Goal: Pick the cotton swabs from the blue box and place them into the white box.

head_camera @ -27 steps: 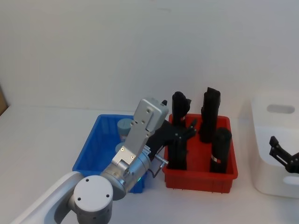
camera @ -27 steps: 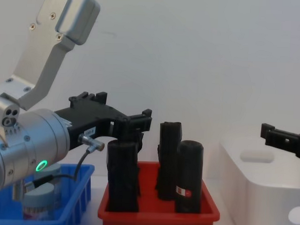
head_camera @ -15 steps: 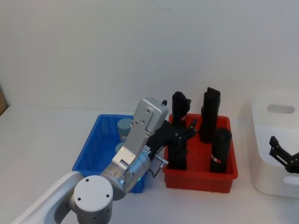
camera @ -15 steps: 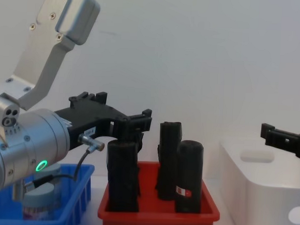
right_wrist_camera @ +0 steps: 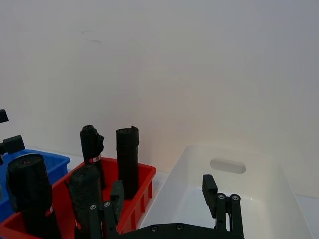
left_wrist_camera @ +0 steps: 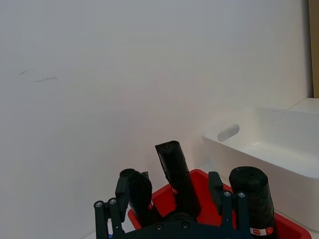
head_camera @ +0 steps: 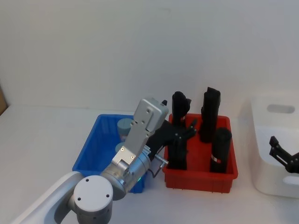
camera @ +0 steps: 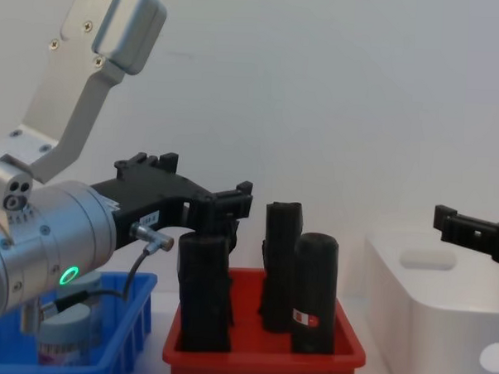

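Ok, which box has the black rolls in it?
The red box, the middle one. The blue box on its left holds cotton swab tubs; the white box on its right is taller.

Swab box (head_camera: 88,148): left on the table (head_camera: 42,130); cotton swabs (head_camera: 125,125) inside.
Roll bin (head_camera: 200,178): just right of it; rolls (head_camera: 219,149) upright inside.
Handled box (head_camera: 267,163): farther right, apart.
Left gripper (head_camera: 188,129): over the roll bin's left side.
Right gripper (head_camera: 280,156): over the handled box.

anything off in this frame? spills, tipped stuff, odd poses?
No spill or damage. One oddity: the left gripper, fingers open, hangs over the red bin of black rolls, while the cotton swabs sit upright in the blue box. Right gripper hovers at the white box.
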